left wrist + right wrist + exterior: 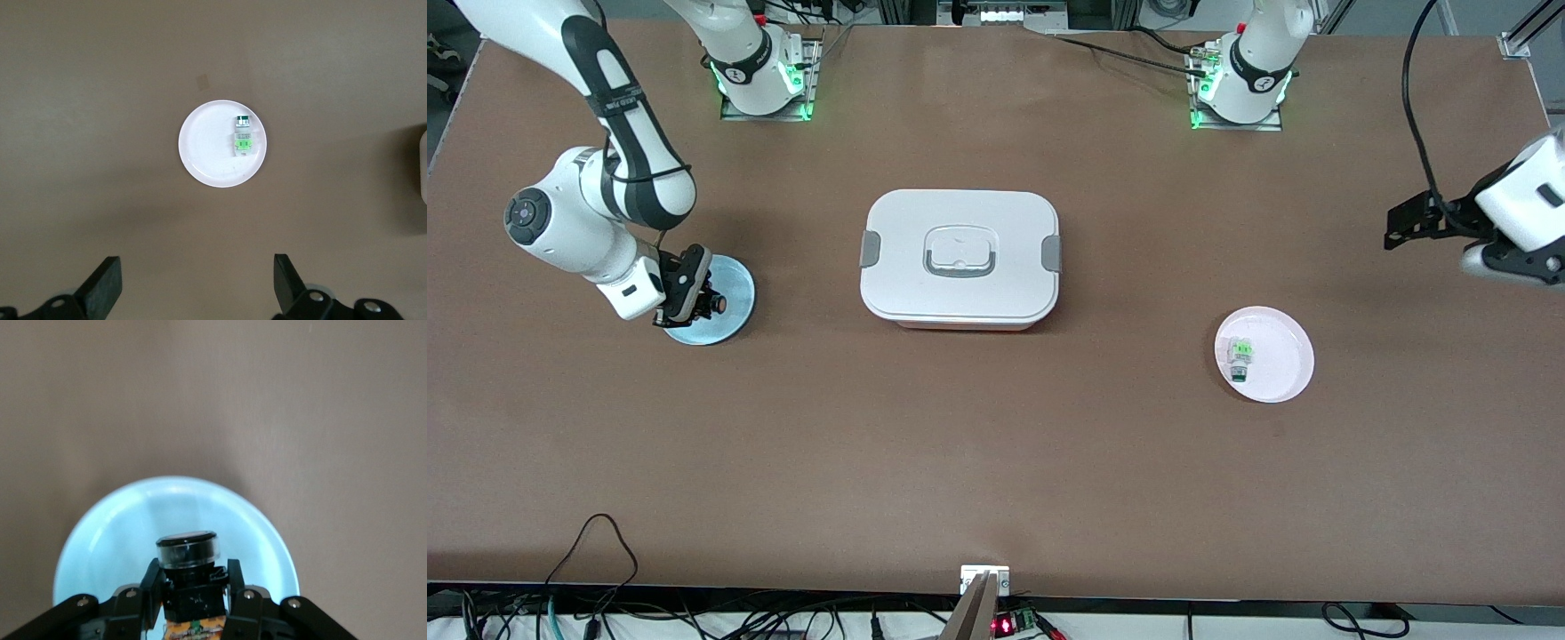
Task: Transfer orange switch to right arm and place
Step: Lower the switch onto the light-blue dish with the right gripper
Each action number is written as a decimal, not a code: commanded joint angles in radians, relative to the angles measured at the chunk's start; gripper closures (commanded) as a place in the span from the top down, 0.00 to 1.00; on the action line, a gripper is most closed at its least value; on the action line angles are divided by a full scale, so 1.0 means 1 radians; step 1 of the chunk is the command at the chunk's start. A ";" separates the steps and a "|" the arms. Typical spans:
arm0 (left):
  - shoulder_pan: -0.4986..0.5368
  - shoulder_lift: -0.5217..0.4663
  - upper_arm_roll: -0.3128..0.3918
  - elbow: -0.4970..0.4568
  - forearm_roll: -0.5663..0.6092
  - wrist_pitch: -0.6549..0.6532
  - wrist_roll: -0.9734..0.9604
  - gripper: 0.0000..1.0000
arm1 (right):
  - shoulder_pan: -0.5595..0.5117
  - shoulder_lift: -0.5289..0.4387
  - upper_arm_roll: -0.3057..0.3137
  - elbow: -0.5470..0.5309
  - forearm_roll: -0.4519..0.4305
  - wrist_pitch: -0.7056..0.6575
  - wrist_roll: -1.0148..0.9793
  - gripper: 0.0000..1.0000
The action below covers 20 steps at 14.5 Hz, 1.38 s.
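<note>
Closed white box (959, 258) mid-table, white-and-green part (1240, 356) on pink plate (1288, 378), right gripper (698, 302) clamping orange switch (716, 305) over blue plate (734, 289), left gripper (193, 283) spread, empty, moving.

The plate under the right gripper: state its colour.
Light blue; the plate shows best in the right wrist view, under the right gripper holding the orange switch.

Front camera high, facing robots; wrist cameras look down.
</note>
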 commanded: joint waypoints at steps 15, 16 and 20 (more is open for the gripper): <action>-0.076 -0.104 0.055 -0.173 0.028 0.098 -0.013 1.00 | 0.020 -0.023 0.025 0.178 0.012 -0.205 0.216 1.00; -0.076 -0.102 0.055 -0.173 0.028 0.098 -0.013 1.00 | 0.020 -0.024 0.024 0.231 0.010 -0.271 0.276 1.00; -0.084 -0.098 0.053 -0.172 0.028 0.098 -0.014 1.00 | 0.017 -0.049 0.021 0.387 0.003 -0.481 0.546 1.00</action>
